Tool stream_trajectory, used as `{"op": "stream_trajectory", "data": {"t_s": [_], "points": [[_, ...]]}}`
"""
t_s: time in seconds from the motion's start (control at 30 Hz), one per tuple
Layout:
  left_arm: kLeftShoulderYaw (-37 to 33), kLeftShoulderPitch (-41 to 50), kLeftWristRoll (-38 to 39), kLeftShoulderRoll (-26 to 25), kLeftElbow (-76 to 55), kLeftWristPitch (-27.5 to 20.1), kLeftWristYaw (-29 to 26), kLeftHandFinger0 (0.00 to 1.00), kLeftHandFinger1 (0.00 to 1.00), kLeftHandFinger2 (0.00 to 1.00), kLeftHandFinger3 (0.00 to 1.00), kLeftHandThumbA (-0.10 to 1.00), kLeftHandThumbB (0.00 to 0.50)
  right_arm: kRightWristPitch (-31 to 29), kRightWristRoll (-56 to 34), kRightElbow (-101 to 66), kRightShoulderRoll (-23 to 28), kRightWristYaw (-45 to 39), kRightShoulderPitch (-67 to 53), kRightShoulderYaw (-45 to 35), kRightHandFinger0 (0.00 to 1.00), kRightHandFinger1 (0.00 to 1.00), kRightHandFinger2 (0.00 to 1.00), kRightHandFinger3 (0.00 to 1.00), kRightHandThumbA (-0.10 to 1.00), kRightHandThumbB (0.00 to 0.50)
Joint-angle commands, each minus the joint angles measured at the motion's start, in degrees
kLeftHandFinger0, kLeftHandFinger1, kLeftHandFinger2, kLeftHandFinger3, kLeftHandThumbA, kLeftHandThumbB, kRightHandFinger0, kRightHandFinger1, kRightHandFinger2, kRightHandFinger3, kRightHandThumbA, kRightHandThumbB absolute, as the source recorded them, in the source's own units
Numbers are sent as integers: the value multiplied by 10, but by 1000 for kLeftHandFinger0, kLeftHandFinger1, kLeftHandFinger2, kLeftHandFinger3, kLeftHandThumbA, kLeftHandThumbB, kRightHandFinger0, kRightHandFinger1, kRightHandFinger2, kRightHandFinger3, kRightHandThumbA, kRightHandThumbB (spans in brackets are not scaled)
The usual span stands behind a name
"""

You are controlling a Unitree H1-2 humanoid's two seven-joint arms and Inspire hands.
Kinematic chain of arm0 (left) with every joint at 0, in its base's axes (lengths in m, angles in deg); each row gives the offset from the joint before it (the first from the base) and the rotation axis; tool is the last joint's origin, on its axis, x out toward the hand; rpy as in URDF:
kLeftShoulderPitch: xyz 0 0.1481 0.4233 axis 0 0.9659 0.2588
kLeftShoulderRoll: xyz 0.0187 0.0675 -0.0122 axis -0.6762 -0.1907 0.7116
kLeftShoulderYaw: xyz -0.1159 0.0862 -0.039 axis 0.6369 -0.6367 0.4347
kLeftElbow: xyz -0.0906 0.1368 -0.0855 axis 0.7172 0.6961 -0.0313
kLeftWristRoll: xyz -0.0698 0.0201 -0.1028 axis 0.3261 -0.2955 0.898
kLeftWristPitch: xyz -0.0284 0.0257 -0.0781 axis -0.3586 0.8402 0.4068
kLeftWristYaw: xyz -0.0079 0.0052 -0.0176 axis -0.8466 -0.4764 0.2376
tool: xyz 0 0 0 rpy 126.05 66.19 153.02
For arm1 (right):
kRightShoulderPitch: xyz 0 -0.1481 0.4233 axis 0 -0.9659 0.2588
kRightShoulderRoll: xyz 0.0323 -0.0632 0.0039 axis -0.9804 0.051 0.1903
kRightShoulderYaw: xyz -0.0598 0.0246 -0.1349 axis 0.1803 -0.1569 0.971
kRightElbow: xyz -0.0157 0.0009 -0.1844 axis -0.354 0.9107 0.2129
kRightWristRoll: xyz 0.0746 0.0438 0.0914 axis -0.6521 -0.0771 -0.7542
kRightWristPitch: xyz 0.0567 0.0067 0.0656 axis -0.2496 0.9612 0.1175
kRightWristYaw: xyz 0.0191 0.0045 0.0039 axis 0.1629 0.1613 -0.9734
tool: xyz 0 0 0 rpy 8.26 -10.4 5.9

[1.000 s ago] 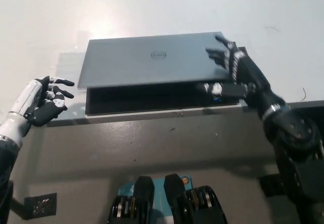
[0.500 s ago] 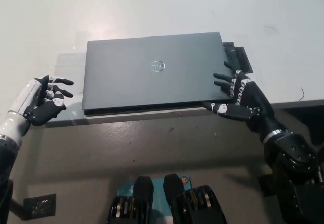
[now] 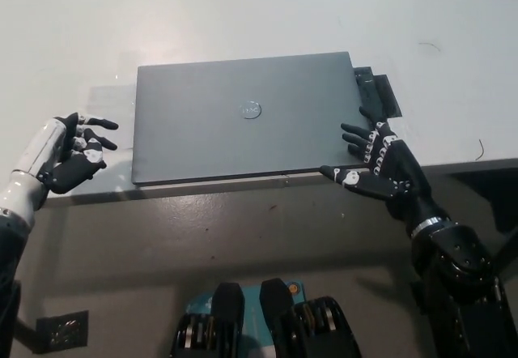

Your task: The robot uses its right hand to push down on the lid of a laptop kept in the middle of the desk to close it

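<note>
Two hands flank a closed laptop in the frame. At the left edge, a little below mid-height, the white left hand [image 3: 71, 154] rests over the near edge of the pale surface [image 3: 243, 18], its fingers [image 3: 95, 121] loosely curled and apart, holding nothing, and it sits clear of the laptop's left side. The grey laptop [image 3: 235, 123] lies flat in the centre of the frame, lid fully down, a round logo [image 3: 251, 110] in the middle of the lid, its front edge running close along the surface's near edge. A dark rectangular object [image 3: 380, 92] peeks out from behind the laptop's right side; what it is cannot be told. At the right of centre, the black right hand [image 3: 379, 164] lies at the laptop's lower right corner, its fingers [image 3: 354, 135] spread wide and pointing left, the tips on or just at the lid's right edge, gripping nothing. Its arm runs down to the lower right corner of the frame.
</note>
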Motion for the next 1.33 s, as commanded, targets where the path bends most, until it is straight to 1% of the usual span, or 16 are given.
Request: {"op": "stream_trajectory", "data": {"t_s": [0.0,0.1,0.23,0.3,0.37,0.47,0.63,0.7,0.77,0.87,0.9,0.97,1.0,1.03,1.13,1.3], "points": [[9,-17,-4,-20,-9,-3,3,317,374,477,577,-100,13,13,-9,-3,-1,0,-11,-2,974,863,826,989,1000,270],[11,-15,-1,-20,-8,-4,5,330,389,498,592,-100,9,8,-12,-18,6,-7,-8,-2,974,850,823,989,1000,269],[12,-10,-2,-20,-9,-8,3,317,385,503,610,-100,10,6,-32,-57,11,-16,-8,-12,891,820,822,986,1000,287],[13,-10,-2,-20,-9,-7,3,311,380,496,611,-96,11,2,-28,-81,20,-20,-12,-9,910,823,817,979,1000,284],[13,-9,-4,-20,-10,-4,2,283,361,479,602,-98,13,27,-34,-128,27,-18,-22,-14,959,846,829,992,1000,296],[14,-9,-4,-21,-12,-1,4,308,378,497,607,-97,9,39,-59,-205,39,-16,-47,-34,894,821,797,964,1000,345],[21,-5,0,-14,-9,0,0,309,369,482,584,-99,19,83,-87,-301,60,-5,-93,-73,956,857,826,1000,1000,328],[20,-3,-2,-14,-12,4,0,292,365,476,582,-87,19,88,-90,-314,65,-3,-105,-83,972,873,846,1000,1000,339],[23,-2,1,-13,-10,0,0,300,368,474,587,-98,15,77,-101,-323,71,-4,-125,-100,974,874,848,1000,1000,305],[22,-1,-4,-15,-8,-3,-1,287,363,485,609,-99,16,75,-103,-327,76,3,-151,-121,954,848,829,1000,1000,337],[23,-1,-4,-14,-9,-1,-1,291,366,487,617,-97,18,63,-98,-325,80,1,-161,-123,947,847,829,1000,1000,314],[22,1,-6,-14,-8,-2,-1,292,364,485,621,-94,16,53,-103,-314,82,-1,-176,-134,944,864,844,1000,1000,325],[23,1,-2,-12,-4,-8,-1,293,362,481,617,-100,14,38,-104,-299,82,-2,-186,-141,914,855,833,999,1000,353],[23,1,-4,-11,-3,-10,-3,300,365,477,611,-100,19,32,-106,-291,84,-5,-193,-145,911,857,836,1000,1000,351],[24,3,-3,-12,-3,-8,-3,330,393,507,622,-94,16,19,-114,-268,79,-4,-205,-160,918,855,836,1000,1000,296],[24,4,-3,-11,-6,-10,-2,316,384,510,642,-100,10,9,-115,-246,73,-1,-208,-167,926,845,812,989,1000,325]]}}
